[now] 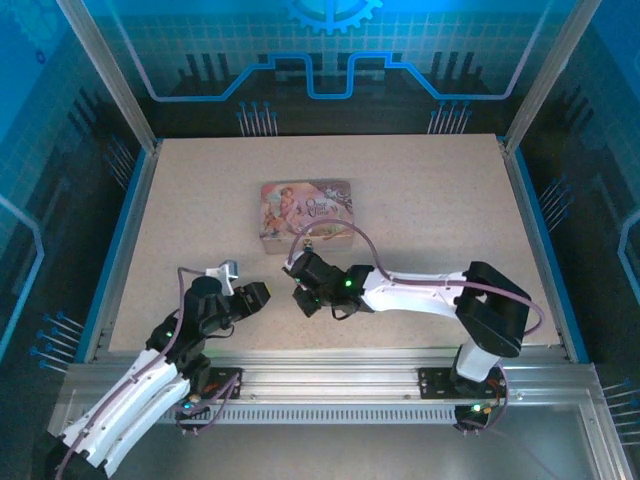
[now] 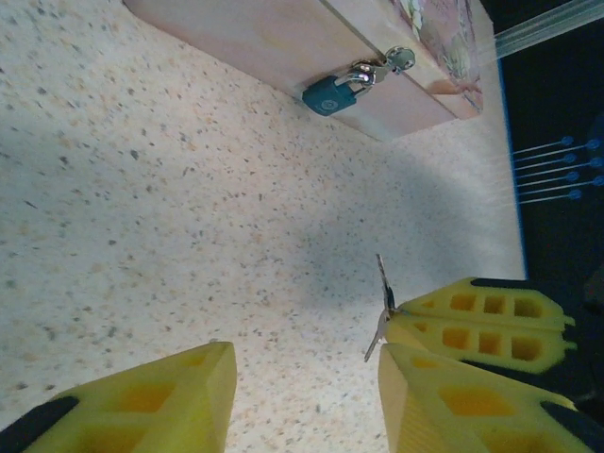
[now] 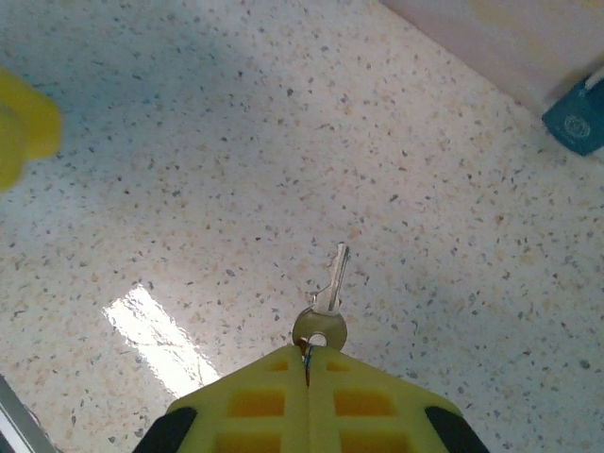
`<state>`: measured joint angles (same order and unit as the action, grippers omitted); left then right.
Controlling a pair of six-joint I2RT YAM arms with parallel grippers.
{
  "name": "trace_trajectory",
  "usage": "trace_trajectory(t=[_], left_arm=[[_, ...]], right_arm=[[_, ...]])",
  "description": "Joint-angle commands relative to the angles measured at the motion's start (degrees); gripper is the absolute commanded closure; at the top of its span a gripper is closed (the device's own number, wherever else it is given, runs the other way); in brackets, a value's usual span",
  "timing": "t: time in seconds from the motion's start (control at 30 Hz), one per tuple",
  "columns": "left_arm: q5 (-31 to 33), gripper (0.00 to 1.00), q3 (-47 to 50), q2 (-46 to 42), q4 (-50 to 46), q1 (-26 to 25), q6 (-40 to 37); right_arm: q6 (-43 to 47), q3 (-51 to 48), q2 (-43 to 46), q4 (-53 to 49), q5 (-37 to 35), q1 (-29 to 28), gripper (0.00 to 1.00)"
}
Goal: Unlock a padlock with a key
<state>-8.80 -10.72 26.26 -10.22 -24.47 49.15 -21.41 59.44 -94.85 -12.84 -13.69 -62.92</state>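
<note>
The right gripper (image 3: 308,366) has its jaws clenched, the two yellow fingers (image 3: 255,406) pressed flat together at the bottom of the right wrist view. They pinch the key (image 3: 328,294) by its round head, and the thin blade sticks out past the fingertips toward the upper right of the frame. In the left wrist view the same key (image 2: 383,304) juts from the right gripper's fingers (image 2: 477,321) at the right edge, over the speckled table (image 2: 142,236).

The left gripper (image 2: 307,366) is released, jaws spread wide, one yellow finger at the lower left and the other at the lower right, with nothing between them but bare table. From above, the two grippers (image 1: 258,296) (image 1: 300,292) sit close together, tips facing, in the lower middle of the frame.

The padlock (image 2: 330,95) is teal-bodied and hangs by its silver shackle from the clasp on the side wall of the pink tin (image 2: 274,42), at the top of the left wrist view. It shows again at the upper right edge of the right wrist view (image 3: 578,125), well apart from the key, with open table between them.
</note>
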Motion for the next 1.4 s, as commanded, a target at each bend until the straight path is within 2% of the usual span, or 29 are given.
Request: trace_trajectory(t=[0.0,0.67,1.37], left_arm=[[-3.8,0.58,0.6,1.0,8.6,0.7,4.1],[-13.7,0.62,-2.2,19.7,26.8,2.1,5.8],[-15.4,0.71,-2.0,22.9,32.3,2.9,6.8]], right_arm=[[2.9,-1.7,3.1,5.7,3.4,0.6,1.00],[6.5,-1.9,5.0,7.9,3.0,-1.5,1.00],[7.4,-1.7,5.6,7.9,3.3,-2.3,1.00]])
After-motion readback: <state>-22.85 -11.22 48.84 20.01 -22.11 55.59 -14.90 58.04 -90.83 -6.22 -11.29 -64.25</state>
